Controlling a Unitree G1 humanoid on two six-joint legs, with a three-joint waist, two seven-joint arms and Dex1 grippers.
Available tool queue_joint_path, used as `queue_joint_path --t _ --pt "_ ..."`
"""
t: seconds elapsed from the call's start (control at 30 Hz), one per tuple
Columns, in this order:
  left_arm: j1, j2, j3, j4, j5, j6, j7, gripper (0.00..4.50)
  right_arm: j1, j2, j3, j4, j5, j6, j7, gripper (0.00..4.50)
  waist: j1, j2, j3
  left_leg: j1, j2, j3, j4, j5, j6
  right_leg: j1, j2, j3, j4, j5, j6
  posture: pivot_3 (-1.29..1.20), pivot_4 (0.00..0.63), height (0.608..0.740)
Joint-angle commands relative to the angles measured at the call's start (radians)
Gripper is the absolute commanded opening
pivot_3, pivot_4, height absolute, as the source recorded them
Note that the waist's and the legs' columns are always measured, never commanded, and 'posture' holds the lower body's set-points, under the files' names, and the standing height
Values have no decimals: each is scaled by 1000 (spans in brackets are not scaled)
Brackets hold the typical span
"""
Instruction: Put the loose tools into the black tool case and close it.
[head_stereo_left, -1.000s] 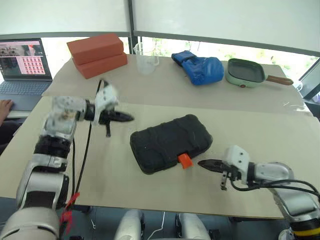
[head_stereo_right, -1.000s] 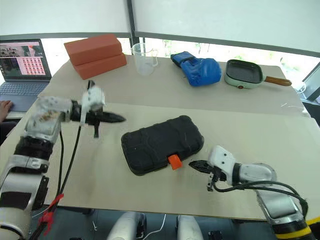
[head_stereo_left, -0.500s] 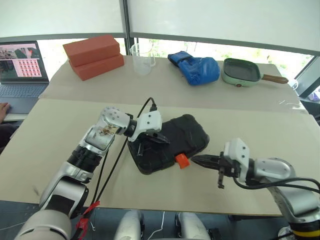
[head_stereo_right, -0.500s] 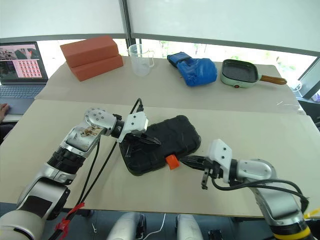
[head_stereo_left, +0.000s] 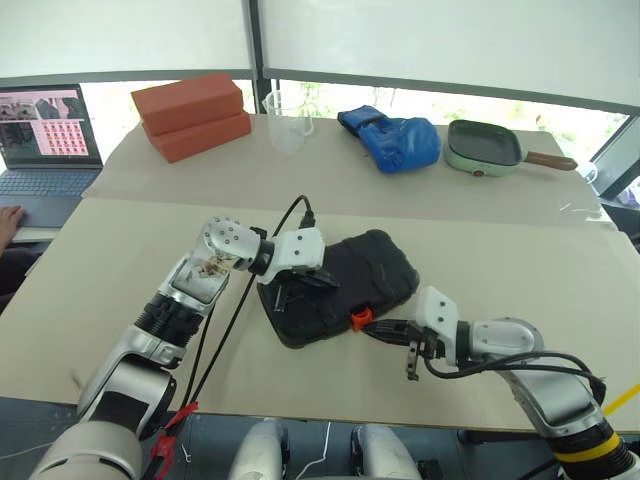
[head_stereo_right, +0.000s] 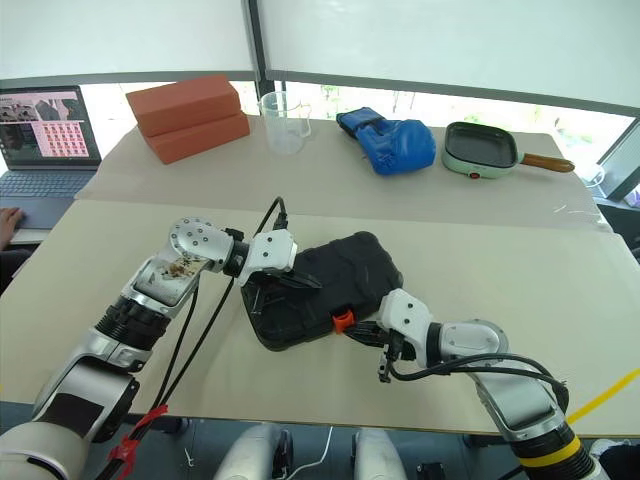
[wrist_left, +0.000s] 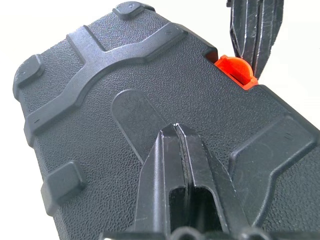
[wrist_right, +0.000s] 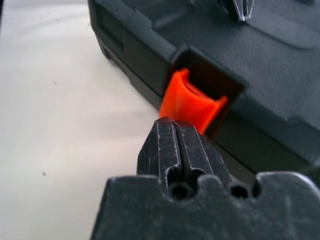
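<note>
- Black tool case (head_stereo_left: 335, 287) lies lid-down shut near the front middle of the beige table (head_stereo_left: 520, 260), skewed to the table edge, latch side facing you.
- Handling, my read: rigid moulded plastic with a textured, ribbed shell, so it won't flex or dent. Likely moderate weight and free to slide on the smooth top when pushed from one side.
- Where to work it: nowhere to pinch on the broad lid. Press down on the top, act at the orange latch (wrist_right: 192, 102) in its recess on the front edge.
- Left gripper (wrist_left: 182, 150), fingers closed together, tips resting on the lid's top. Useful as a brace.
- Right gripper (wrist_right: 176, 142), also closed with nothing held, tips just beside the latch, low over the table.
- Loose tools: none visible outside, so you're probably at the latching step.
- Table: flat, matte, bare around the case.
- Back table: orange bricks (head_stereo_left: 192, 112), clear measuring cup (head_stereo_left: 289, 117), blue glove (head_stereo_left: 392, 135), green pan (head_stereo_left: 490, 145), all well apart from the case.
- Far left: laptop (head_stereo_left: 45, 135), a person's hand (head_stereo_left: 8, 220) beside it.
</note>
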Motion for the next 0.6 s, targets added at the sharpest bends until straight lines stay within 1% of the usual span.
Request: queue_joint_path --t 0.03,0.2,0.27,0.43,0.6 --pt "21 9 -21 15 38 29 8 18 -12 25 -10 8 -19 -31 -32 0 -3 0 0 0 0 0 0 0 0 0 0 0 0 0 0 0 150 738" --pt "12 4 -18 18 33 31 10 18 12 3 -96 -80 113 24 31 0 -2 0 0 0 1 0 0 0 0 0 0 0 1 0 0 0 150 738" --pt "8 2 -16 25 34 23 11 18 14 -7 -124 -107 149 52 31 0 -2 0 0 0 1 0 0 0 0 0 0 0 1 0 0 0 150 738" --pt "-3 -8 -14 36 35 19 17 18 -1 2 -143 -122 184 87 3 0 -1 0 0 0 1 0 0 0 0 0 0 0 1 0 0 0 150 738" --pt "-10 -22 -19 40 38 16 21 18 -29 3 -101 -78 127 71 -14 0 0 0 0 0 1 0 0 0 0 0 0 0 0 0 0 0 150 738"
